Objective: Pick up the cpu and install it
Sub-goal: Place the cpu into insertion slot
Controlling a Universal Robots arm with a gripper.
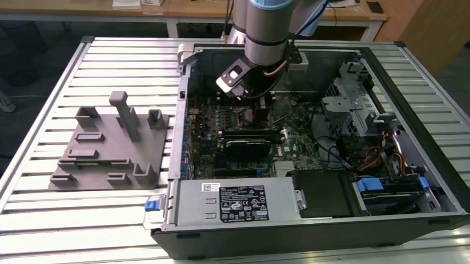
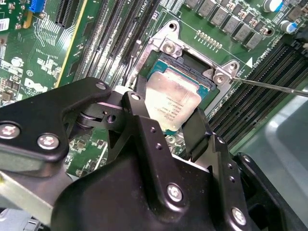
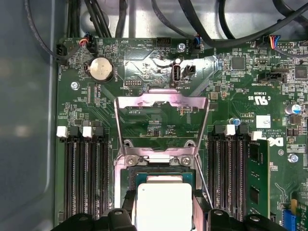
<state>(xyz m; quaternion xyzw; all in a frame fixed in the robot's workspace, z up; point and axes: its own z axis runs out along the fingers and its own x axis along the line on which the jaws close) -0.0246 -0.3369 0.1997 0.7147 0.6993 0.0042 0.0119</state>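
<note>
The cpu (image 2: 172, 102) is a flat square chip with a silvery top, and it sits between the two black fingers (image 2: 136, 109) of my gripper (image 2: 166, 120), which is shut on it. It hangs just above the open motherboard socket (image 2: 193, 72), slightly tilted. In the first wrist view the cpu (image 3: 164, 204) lies over the socket (image 3: 161, 172), with the gripper (image 3: 163, 216) on both its sides and the hinged load plate (image 3: 162, 102) standing open behind. In the exterior view the gripper (image 1: 253, 105) reaches down into the open computer case (image 1: 309, 165).
A grey fixture block (image 1: 110, 148) rests on the slatted table at the exterior view's left. Memory slots (image 3: 84, 178) flank the socket, and one holds a stick (image 3: 258, 178). A thin lever wire (image 2: 274, 85) juts beside the socket. Cables and a drive cage (image 1: 360, 110) crowd the case.
</note>
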